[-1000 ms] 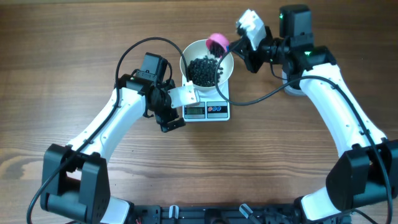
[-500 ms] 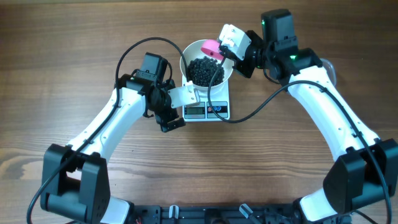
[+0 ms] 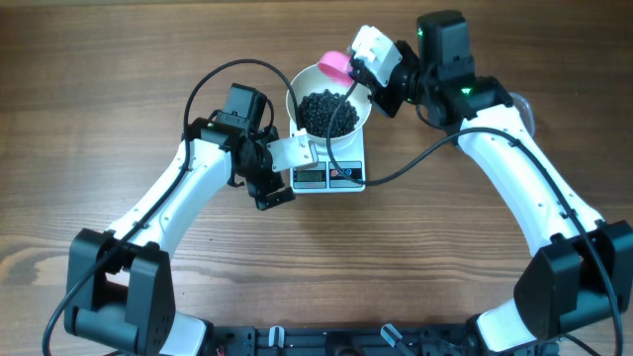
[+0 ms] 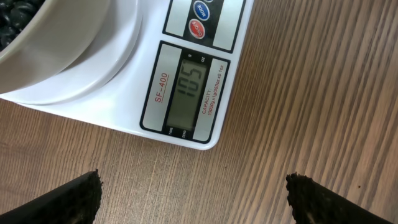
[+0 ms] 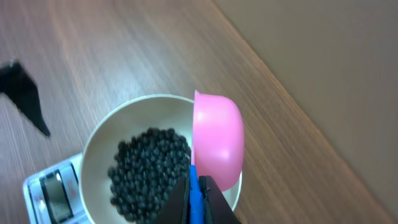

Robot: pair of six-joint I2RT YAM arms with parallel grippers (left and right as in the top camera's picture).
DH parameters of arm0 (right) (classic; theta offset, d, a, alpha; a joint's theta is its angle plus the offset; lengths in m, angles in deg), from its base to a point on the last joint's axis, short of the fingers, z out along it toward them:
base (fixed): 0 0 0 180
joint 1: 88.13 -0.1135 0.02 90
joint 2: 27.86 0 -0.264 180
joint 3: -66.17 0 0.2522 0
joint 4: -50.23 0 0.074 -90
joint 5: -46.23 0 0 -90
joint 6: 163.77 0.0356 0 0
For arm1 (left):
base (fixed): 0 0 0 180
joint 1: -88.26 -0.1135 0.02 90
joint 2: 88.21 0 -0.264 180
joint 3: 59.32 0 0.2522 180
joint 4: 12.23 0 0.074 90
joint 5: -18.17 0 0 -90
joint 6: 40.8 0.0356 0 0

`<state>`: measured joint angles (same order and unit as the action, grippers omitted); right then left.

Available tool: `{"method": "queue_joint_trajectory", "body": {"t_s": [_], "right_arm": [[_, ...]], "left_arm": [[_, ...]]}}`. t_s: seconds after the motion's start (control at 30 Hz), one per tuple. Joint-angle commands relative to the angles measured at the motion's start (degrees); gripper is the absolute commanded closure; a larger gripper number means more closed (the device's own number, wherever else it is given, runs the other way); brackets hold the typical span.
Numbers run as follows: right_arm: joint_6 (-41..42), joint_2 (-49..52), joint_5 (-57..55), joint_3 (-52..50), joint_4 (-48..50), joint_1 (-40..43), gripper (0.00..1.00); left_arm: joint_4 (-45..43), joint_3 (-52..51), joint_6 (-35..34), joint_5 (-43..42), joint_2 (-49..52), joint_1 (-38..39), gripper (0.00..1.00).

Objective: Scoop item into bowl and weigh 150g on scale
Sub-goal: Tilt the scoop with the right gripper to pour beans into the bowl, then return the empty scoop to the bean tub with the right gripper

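The white bowl stands on the small white scale and holds a heap of black pellets, the item. My right gripper is shut on the blue handle of a pink scoop. The scoop hangs tipped on its side over the bowl's far rim, beside the item. My left gripper stands open just left of the scale, low over the wood, nothing between its fingertips. The scale's display faces it and reads roughly 105.
A clear tub's edge peeks out behind the right arm. A black cable loops left of the bowl, and another crosses the scale. The table's far edge runs close behind the bowl in the right wrist view.
My right arm swung left with the scoop, brought it over the bowl, then drew it back a little to the far rim. The left arm has not moved.
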<state>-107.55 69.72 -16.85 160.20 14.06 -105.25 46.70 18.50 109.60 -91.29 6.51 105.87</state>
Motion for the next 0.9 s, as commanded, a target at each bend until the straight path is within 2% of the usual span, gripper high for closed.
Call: {"method": "queue_joint_trajectory", "body": {"t_s": [0.0,0.13,0.37,0.5,0.6,0.87], "right_arm": [[10.47,-4.22,-0.50,0.50,-0.46,1.31,0.96],[15.02,-7.30,-1.36,2.25,-5.77,6.47,0.96],[11.82,-7.87,-1.77,6.40,-25.38,22.21,0.96],[9.53,-6.19,-12.50,6.29,-32.87,28.06,0.96],[9.57,-3.96,-20.83,6.23,-35.87,29.97,0.96],[9.57,5.60,-25.90,4.46,-33.03,30.60,0.96]], "left_arm": [[0.02,-0.26,0.90,-1.07,0.70,-0.13,0.00],[0.02,-0.26,0.90,-1.07,0.70,-0.13,0.00],[0.02,-0.26,0.90,-1.07,0.70,-0.13,0.00],[0.02,-0.26,0.90,-1.07,0.70,-0.13,0.00],[0.02,-0.26,0.90,-1.07,0.70,-0.13,0.00],[0.02,-0.26,0.90,-1.07,0.70,-0.13,0.00]]}}
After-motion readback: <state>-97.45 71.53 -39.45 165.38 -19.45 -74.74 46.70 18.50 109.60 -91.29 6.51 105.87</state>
